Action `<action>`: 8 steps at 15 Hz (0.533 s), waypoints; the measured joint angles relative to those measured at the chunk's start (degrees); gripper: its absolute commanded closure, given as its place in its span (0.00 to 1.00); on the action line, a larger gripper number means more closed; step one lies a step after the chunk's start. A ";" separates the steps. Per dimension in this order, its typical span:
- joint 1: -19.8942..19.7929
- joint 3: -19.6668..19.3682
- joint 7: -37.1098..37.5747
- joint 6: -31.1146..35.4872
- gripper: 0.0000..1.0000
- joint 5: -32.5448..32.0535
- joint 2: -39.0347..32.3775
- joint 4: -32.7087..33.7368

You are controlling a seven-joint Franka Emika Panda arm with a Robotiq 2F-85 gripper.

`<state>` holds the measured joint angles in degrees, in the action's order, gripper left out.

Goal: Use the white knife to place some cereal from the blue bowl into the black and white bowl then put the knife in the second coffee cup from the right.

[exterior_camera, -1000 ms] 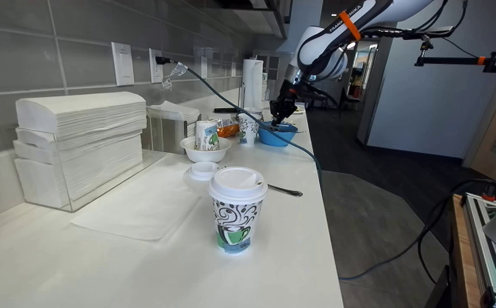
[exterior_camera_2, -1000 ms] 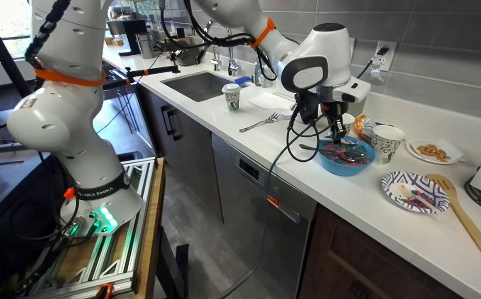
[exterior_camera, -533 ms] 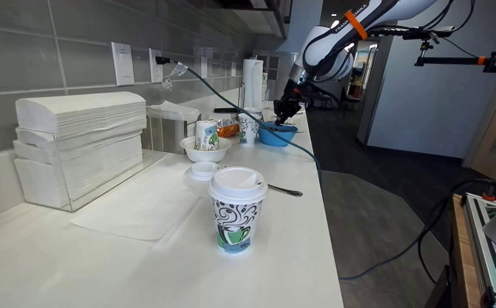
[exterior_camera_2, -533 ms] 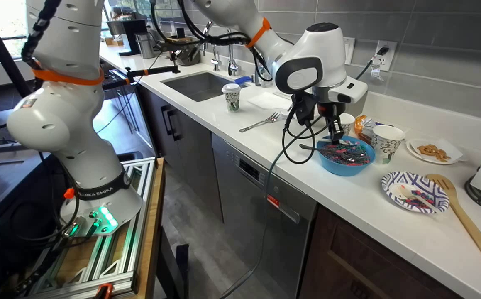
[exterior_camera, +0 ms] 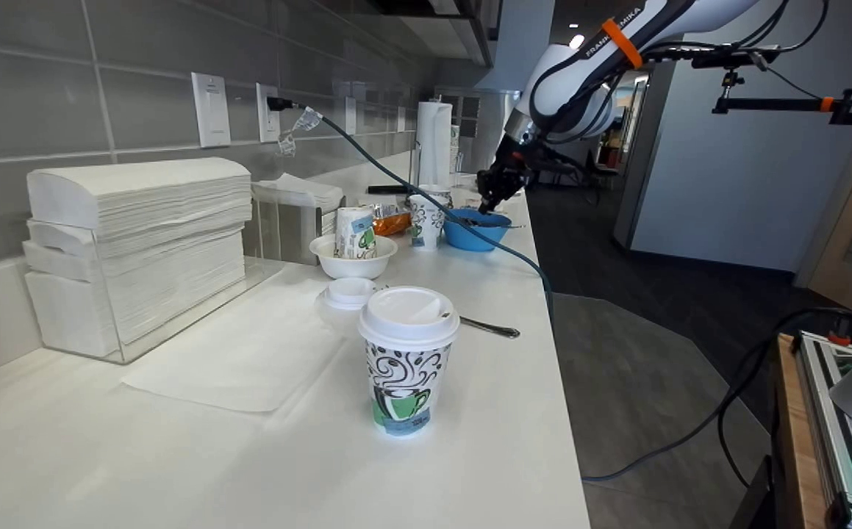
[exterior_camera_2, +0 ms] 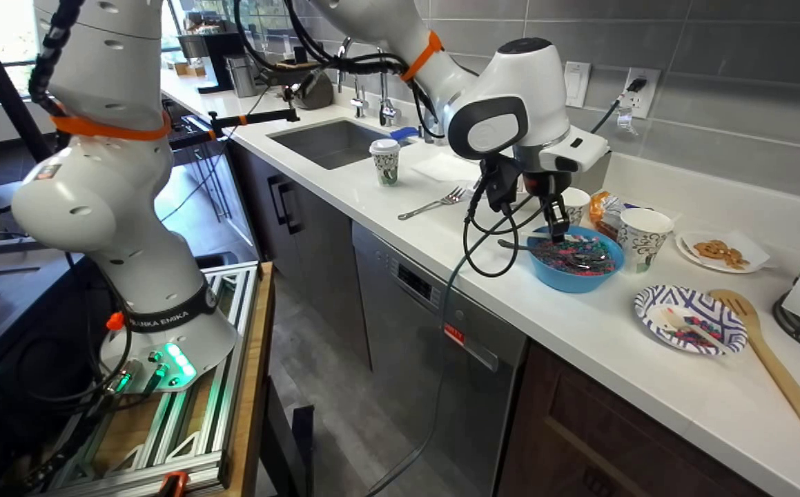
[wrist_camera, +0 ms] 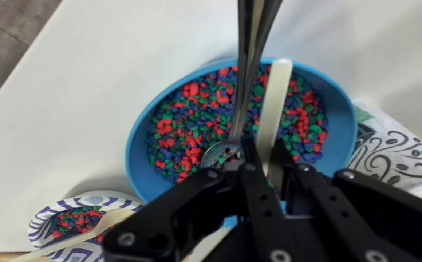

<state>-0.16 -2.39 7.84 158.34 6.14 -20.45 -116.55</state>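
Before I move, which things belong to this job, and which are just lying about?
Job, probably:
white plastic utensil, apparently the knife
round blue bowl
multicoloured cereal bits inside it
purple-and-white patterned paper bowl
white paper cup, second from right in an exterior view

Lying about:
silver metal fork
slotted wooden spatula
stacked white paper towels
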 measured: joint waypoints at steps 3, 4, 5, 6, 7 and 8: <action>0.03 -0.58 0.46 0.03 0.97 -0.69 0.67 -0.63; 0.04 -0.83 0.82 0.03 0.97 -1.00 0.87 -0.70; 0.08 -1.13 1.18 0.03 0.97 -1.35 1.04 -0.71; 0.10 -1.43 1.54 0.03 0.97 -1.61 1.25 -0.71; 0.11 -1.73 1.99 0.03 0.97 -1.88 1.46 -0.70; 0.12 -2.03 2.31 0.03 0.97 -2.06 1.65 -0.66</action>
<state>-0.04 -4.42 10.14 158.36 4.08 -18.80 -117.20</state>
